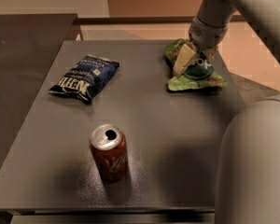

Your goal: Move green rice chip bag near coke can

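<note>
The green rice chip bag [196, 73] lies at the far right of the dark table [177, 139], crinkled, with its dark round logo showing. My gripper [185, 62] comes down from the upper right and sits on the bag's middle, covering part of it. The coke can [109, 152] stands upright near the front of the table, left of centre, with its silver top open. The can is well apart from the bag and the gripper.
A dark blue chip bag [84, 77] lies at the far left of the table. My arm's large grey body [252, 162] fills the lower right corner. The table's right edge runs just past the green bag.
</note>
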Controlling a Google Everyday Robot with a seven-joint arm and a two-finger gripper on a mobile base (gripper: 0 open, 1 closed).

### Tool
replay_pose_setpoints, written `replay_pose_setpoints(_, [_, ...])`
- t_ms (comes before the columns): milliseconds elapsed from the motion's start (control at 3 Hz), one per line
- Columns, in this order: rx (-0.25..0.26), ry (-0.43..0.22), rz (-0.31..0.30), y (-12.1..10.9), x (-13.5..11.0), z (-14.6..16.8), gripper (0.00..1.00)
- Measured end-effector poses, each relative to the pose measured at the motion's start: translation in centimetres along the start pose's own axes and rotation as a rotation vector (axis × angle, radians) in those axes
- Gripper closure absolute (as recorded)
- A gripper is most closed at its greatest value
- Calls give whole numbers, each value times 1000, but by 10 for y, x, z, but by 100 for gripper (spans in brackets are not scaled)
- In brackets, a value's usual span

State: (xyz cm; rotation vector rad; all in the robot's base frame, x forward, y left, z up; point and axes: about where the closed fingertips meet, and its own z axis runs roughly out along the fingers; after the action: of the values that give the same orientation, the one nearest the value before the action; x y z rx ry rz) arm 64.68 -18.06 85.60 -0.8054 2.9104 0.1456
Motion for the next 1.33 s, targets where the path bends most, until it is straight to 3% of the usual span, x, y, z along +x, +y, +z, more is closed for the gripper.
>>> replay_pose_setpoints(333, [-7,-28,-50,7,4,-12,87])
replay_pose_setpoints(667, [-25,-54,-125,19,11,-25,100])
replay_pose_setpoints(1333, [-61,-102,-302,52,36,-58,100])
